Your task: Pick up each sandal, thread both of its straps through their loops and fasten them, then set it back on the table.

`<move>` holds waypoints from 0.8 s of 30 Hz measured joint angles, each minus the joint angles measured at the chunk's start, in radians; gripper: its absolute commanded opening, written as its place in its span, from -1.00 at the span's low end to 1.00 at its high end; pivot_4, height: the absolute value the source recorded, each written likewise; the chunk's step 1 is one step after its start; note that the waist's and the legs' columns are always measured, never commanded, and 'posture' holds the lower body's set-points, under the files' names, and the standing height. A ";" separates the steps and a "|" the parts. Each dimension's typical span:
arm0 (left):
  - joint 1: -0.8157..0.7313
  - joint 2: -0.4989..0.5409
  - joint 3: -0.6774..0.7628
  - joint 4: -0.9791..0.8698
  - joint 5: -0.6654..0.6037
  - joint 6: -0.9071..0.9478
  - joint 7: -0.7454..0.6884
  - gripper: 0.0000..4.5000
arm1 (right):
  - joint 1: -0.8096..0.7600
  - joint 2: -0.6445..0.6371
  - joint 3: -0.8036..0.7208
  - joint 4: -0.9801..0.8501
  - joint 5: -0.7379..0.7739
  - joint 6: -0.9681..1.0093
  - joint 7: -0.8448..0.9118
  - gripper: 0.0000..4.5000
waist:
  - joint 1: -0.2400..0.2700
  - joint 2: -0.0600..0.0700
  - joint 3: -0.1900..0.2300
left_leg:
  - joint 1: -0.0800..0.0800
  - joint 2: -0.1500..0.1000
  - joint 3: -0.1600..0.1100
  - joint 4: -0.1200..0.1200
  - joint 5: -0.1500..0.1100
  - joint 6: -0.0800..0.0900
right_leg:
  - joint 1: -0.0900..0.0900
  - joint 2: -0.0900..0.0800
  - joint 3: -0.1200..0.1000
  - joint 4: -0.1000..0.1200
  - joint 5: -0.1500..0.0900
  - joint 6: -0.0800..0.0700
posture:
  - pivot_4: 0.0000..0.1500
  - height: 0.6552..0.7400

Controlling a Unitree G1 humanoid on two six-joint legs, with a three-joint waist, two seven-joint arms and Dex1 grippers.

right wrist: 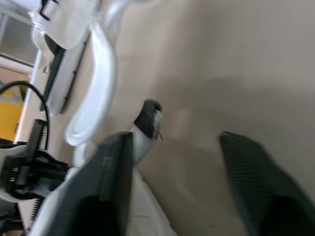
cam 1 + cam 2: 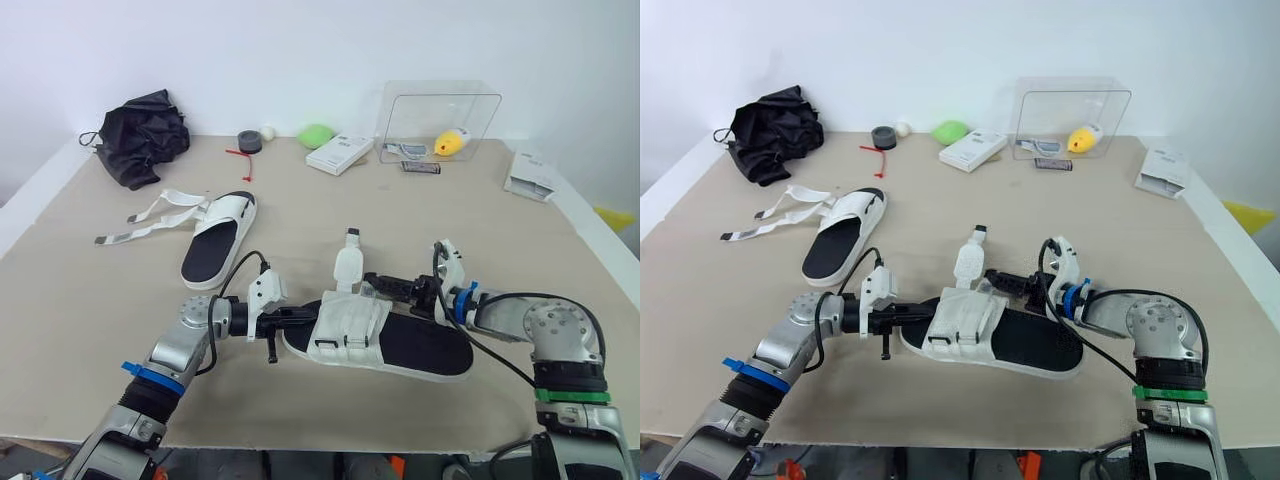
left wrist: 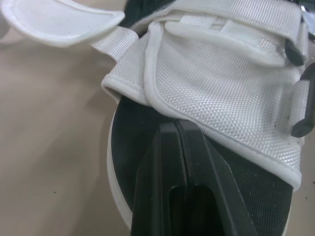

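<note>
Left pincer pressed together at near sandal toe; right pincer spread (beside raised strap).

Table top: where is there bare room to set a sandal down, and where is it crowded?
Bare: the middle, between the far sandal, the white box and the near sandal; the right side, between the booklet and the near sandal. Crowded: the back edge, from the black cloth to the clear box, and the front centre.
</note>
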 measured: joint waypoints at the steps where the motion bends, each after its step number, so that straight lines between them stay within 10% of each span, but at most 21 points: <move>1: 0.000 0.000 0.001 0.000 0.000 0.000 0.000 -1.00 | -0.012 0.000 -0.013 0.010 0.000 0.002 0.007 0.29 | 0.000 0.001 0.001 | 0.000 0.000 0.000 0.000 0.000 0.000 | 0.000 0.001 0.000 0.000 -0.002 0.004 | 1.00 1.00; 9: -0.002 -0.002 0.002 0.001 0.000 0.000 -0.004 -1.00 | -0.224 -0.082 -0.161 0.141 0.034 0.042 0.135 0.29 | 0.000 0.002 0.004 | 0.000 0.000 0.000 0.000 0.000 0.001 | 0.000 0.009 0.005 0.000 -0.002 0.008 | 1.00 1.00; 24: -0.005 -0.014 0.005 0.009 0.000 0.000 -0.002 -1.00 | -0.367 -0.104 0.250 0.259 -0.371 0.054 0.490 0.29 | 0.001 0.004 0.003 | 0.000 -0.002 0.001 0.001 0.000 0.001 | -0.001 0.002 0.004 0.000 -0.001 0.007 | 1.00 1.00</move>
